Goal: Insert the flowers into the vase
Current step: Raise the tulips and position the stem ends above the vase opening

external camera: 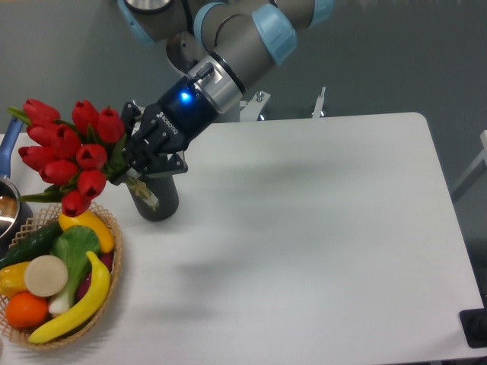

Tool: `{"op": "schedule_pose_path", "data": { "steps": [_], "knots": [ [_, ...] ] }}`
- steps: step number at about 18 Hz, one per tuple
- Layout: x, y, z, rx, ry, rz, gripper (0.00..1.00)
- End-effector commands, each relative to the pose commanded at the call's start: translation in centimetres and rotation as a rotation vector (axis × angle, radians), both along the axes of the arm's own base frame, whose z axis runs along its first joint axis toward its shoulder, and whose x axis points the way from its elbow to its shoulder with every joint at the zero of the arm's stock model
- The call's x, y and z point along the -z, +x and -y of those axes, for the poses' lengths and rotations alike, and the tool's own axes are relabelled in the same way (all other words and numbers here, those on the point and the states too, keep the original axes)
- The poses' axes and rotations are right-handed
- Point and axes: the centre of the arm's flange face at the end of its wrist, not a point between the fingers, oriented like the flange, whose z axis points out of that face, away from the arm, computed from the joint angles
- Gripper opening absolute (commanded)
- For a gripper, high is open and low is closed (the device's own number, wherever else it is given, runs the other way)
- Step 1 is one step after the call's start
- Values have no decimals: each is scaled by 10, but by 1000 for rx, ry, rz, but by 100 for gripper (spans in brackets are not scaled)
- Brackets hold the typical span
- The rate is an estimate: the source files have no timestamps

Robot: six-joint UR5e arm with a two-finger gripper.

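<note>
My gripper [139, 169] is shut on the green stems of the flowers [67, 152], a tied bunch of red tulips held in the air at the left. The blooms point left and slightly up, and the cut stem ends [144, 195] hang down in front of the vase [157, 199]. The vase is a black cylinder standing upright on the white table [319, 228], just below and behind the gripper's fingers. Its mouth is hidden by the gripper and the stems.
A wicker basket [110, 277] at the front left holds a banana, an orange, a cucumber, a green leafy vegetable and other produce. A pot with a blue handle [7, 199] sits at the left edge. The robot's base stands behind the table.
</note>
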Motion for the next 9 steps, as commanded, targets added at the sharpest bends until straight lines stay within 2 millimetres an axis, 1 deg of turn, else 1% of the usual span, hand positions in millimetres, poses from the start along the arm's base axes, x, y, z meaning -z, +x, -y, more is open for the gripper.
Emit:
{"op": "schedule_pose_path", "data": {
  "steps": [4, 9],
  "knots": [
    [-1, 9, 4, 44, 59, 67, 19],
    [4, 42, 32, 59, 87, 76, 19]
  ]
}}
